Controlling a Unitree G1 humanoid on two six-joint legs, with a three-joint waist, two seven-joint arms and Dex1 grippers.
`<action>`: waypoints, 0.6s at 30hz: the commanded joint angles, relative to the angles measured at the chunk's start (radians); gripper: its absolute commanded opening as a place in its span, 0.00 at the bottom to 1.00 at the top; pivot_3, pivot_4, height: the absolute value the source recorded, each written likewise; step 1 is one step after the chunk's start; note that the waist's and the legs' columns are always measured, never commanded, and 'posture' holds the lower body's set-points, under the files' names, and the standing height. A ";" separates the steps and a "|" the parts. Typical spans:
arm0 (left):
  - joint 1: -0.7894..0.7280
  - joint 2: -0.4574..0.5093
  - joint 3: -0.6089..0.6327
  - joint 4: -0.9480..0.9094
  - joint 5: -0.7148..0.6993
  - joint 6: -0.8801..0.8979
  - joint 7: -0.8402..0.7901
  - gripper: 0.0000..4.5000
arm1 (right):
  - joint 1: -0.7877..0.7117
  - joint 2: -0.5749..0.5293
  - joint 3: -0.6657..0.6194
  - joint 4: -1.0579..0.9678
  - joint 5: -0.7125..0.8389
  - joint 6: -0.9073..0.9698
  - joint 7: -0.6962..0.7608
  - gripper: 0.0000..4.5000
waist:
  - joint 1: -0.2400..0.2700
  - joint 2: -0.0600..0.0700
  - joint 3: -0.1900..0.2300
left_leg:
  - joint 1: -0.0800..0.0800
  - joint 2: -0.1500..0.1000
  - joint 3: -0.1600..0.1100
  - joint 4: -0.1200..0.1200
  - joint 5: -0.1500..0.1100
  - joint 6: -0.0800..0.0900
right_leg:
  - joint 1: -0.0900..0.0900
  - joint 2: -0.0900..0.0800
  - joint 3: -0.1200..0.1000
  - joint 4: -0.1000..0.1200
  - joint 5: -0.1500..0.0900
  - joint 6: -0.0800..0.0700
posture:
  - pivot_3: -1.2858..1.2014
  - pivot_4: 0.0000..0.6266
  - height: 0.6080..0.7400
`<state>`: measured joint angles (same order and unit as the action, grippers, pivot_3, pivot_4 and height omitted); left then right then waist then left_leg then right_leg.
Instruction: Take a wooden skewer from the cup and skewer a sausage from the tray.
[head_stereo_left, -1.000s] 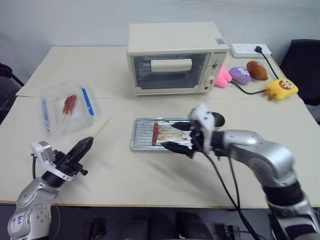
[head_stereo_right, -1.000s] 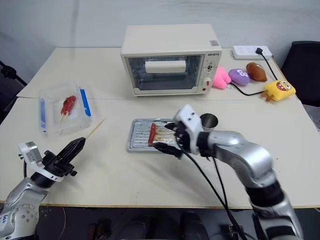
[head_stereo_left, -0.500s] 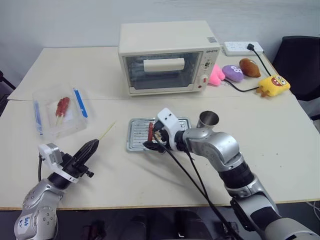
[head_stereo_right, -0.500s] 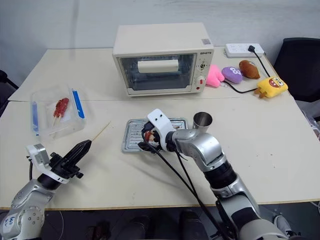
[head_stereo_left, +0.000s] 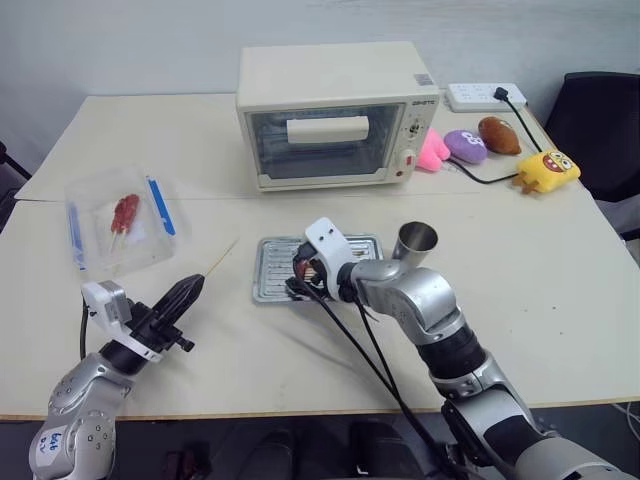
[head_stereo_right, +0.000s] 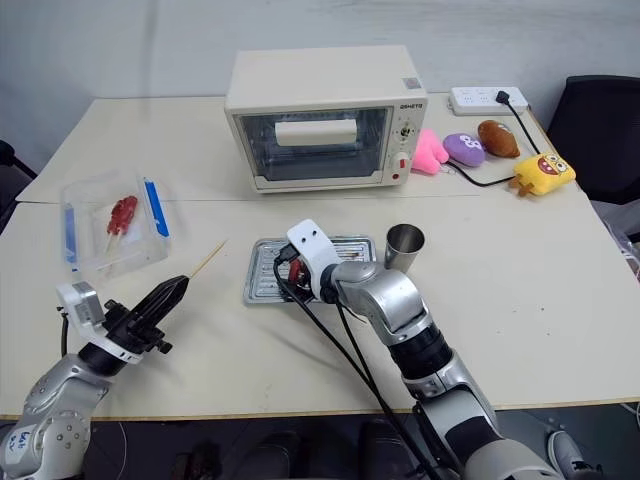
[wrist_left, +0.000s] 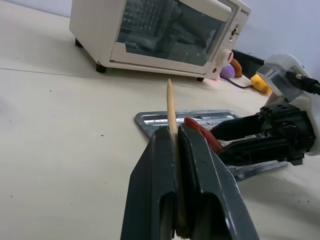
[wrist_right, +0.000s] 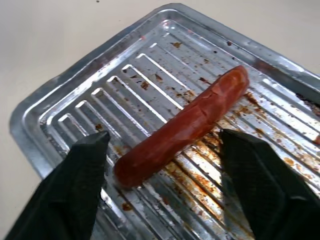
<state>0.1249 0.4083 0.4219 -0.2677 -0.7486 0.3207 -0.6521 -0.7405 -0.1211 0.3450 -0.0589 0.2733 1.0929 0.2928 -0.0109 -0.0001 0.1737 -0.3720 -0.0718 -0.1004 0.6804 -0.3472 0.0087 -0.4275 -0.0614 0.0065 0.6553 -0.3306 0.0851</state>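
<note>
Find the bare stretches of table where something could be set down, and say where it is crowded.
Free: the table right of the cup, and the front strip between both arms. Crowded: the tray under the right gripper, and the toys beside the toaster oven.

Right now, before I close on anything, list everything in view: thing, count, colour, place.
Sausage: 1, dark red, lying on the tray between the right gripper's fingers.
Tray: 1, silver, grease-stained, table centre.
Wooden skewer: 1, pale tan, held in the left gripper.
Cup: 1, shiny steel, right of the tray.
Toaster oven: 1, cream, behind the tray.
Plastic box: 1, clear with blue strips, table's left, holding red pieces on short sticks.
Plush toys: 4, pink, purple, brown, yellow, right of the oven.
Power strip: 1, white, far right.
Chair: 1, black, right edge.
Left gripper: shut on the skewer.
Right gripper: open, straddling the sausage.
</note>
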 joint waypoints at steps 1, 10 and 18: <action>-0.004 0.012 0.007 -0.047 -0.014 0.005 0.009 0.00 | 0.000 -0.007 -0.002 -0.019 -0.019 -0.020 0.012 0.52 | -0.002 0.000 0.000 | 0.000 0.000 0.000 0.000 0.000 0.000 | 0.000 0.000 0.000 0.000 0.000 0.000 | 0.52 0.24 1.00; -0.016 0.008 0.002 -0.059 -0.015 0.018 0.025 0.00 | -0.013 -0.047 0.001 -0.048 -0.034 -0.009 0.051 0.40 | -0.008 0.000 0.000 | 0.000 0.000 0.000 0.000 0.000 0.000 | 0.000 0.000 0.000 0.000 0.000 0.000 | 0.52 0.24 1.00; -0.029 0.007 -0.005 -0.062 -0.016 0.025 0.033 0.00 | -0.006 -0.052 -0.004 -0.026 -0.047 -0.036 0.078 0.29 | -0.016 0.000 0.000 | 0.000 0.000 0.000 -0.001 0.000 0.000 | 0.000 0.000 0.000 0.000 0.000 0.000 | 0.52 0.24 1.00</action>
<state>0.0997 0.4089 0.4117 -0.2974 -0.7496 0.3485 -0.6227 -0.7400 -0.1762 0.3456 -0.0665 0.2300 1.0848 0.3581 -0.0272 -0.0001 0.1737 -0.3720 -0.0716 -0.1005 0.6795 -0.3472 0.0085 -0.4280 -0.0613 0.0065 0.6554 -0.3307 0.0849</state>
